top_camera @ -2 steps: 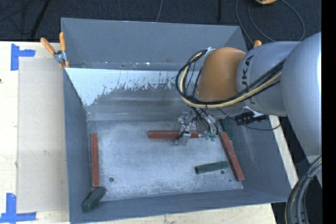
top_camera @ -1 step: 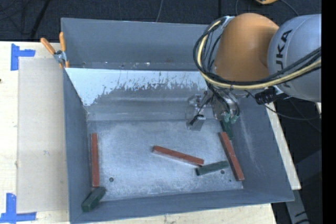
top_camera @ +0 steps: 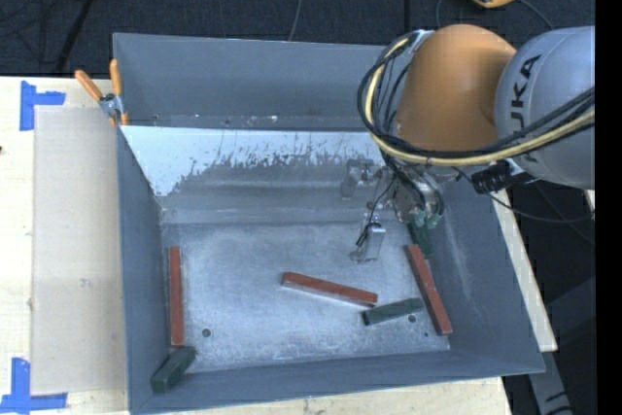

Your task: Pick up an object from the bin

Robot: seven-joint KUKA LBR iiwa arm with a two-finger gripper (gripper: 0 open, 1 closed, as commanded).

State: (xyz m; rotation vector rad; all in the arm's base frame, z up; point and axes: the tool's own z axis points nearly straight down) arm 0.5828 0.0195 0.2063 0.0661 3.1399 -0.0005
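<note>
The silver-grey arm (top_camera: 556,102) bears black lettering, a rounded orange cover (top_camera: 449,87) looped by black and yellow cables (top_camera: 373,107), and a metal pincer (top_camera: 366,250).

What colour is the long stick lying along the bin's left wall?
Reddish brown. The stick shows best in the camera view.

Orange arm cover (top_camera: 452,87) hides the bin's (top_camera: 243,83) far right corner; green bit (top_camera: 425,228) by bin's right wall unidentifiable.

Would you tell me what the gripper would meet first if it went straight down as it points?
Probably bare bin floor: the gripper hangs just behind the middle red bar. Depth is unclear, so it might clip that bar.
</note>
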